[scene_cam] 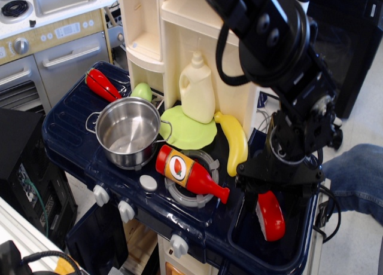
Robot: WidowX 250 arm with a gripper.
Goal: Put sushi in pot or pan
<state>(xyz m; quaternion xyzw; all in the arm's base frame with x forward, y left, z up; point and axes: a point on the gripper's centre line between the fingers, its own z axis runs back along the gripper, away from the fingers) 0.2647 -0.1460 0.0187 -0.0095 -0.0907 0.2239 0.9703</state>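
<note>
The sushi (272, 218), a glossy red oval on a white base, lies in the dark blue sink basin (239, 242) at the front right of the toy kitchen. My gripper (276, 190) hangs directly over the sushi's upper end and hides it. The jaws look spread, standing to either side of the sushi's top end. The shiny steel pot (127, 131) stands empty at the left of the stove top, well away from the gripper.
A red ketchup bottle (188, 172) lies on the burner between pot and sink. A banana (235, 140), a light-green plate (179, 131) and a white bottle (197, 88) sit behind it. A long red toy (102, 85) lies behind the pot. A person's knee (353, 173) is at the right.
</note>
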